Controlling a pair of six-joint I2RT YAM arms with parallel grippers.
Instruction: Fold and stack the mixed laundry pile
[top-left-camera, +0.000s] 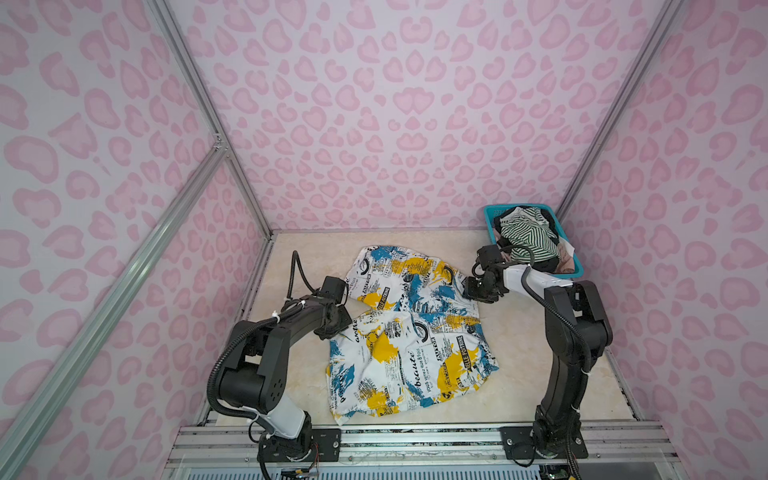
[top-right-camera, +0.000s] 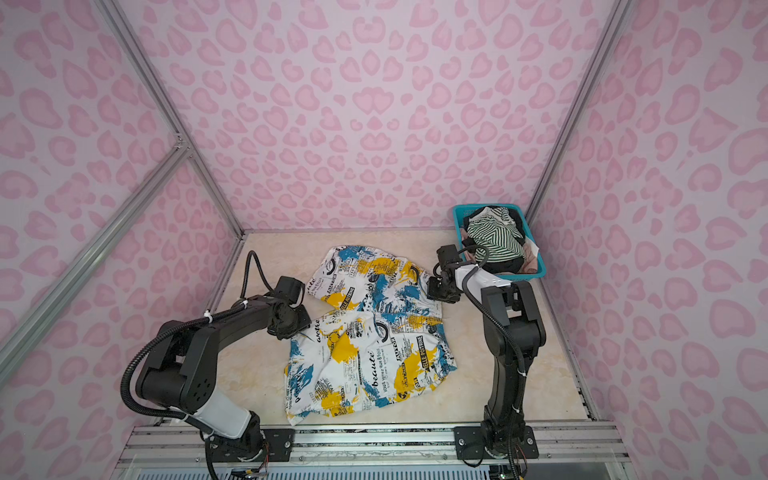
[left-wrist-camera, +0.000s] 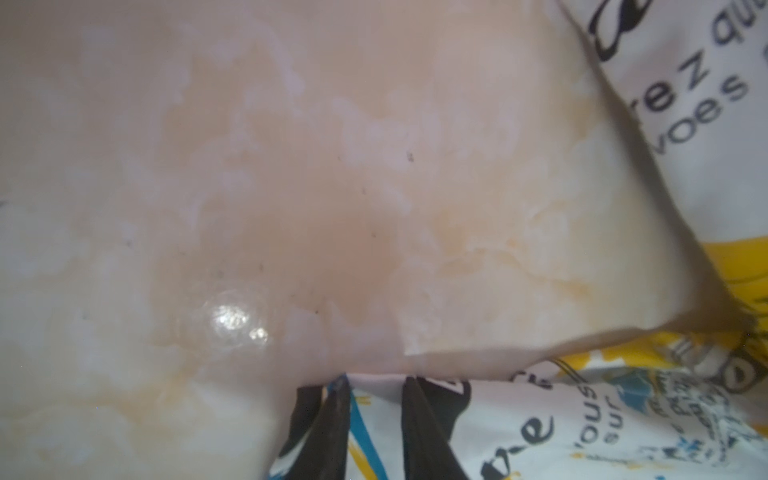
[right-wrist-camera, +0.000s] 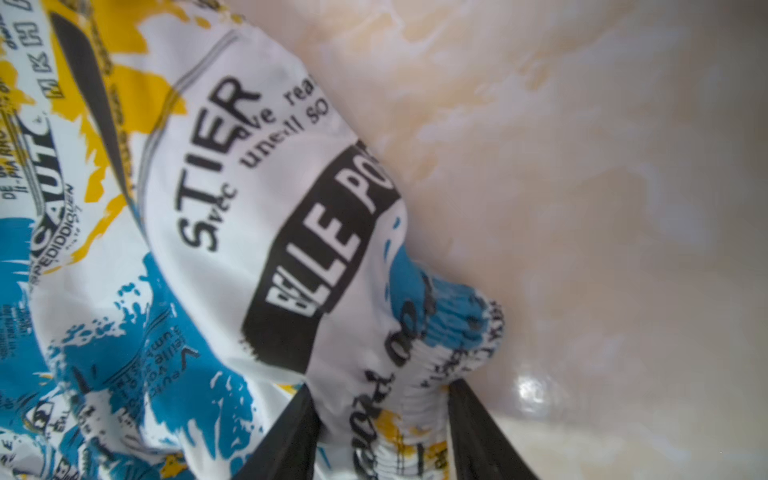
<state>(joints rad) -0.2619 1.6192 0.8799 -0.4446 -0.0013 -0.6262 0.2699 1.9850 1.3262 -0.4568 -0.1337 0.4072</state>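
A white garment with blue and yellow splashes and black lettering (top-left-camera: 411, 332) (top-right-camera: 365, 332) lies spread and creased in the middle of the table. My left gripper (top-left-camera: 340, 322) (top-right-camera: 301, 322) is at its left edge. In the left wrist view the left gripper (left-wrist-camera: 374, 380) has the garment's edge (left-wrist-camera: 540, 424) between its fingers. My right gripper (top-left-camera: 471, 293) (top-right-camera: 434, 293) is at the garment's right edge. In the right wrist view the right gripper (right-wrist-camera: 380, 388) is closing on a bunched, gathered hem (right-wrist-camera: 415, 332). A green-and-white striped top (top-left-camera: 528, 237) (top-right-camera: 494, 237), a black garment (top-left-camera: 544, 264) and a pale pink one (top-left-camera: 565, 253) are piled at the back right.
The pile sits in a teal mesh basket (top-left-camera: 490, 216) (top-right-camera: 457, 214) in the back right corner. Pink patterned walls with metal rails close in the marbled table (top-left-camera: 299, 374) on three sides. Both arm bases stand on the front rail (top-left-camera: 415, 440).
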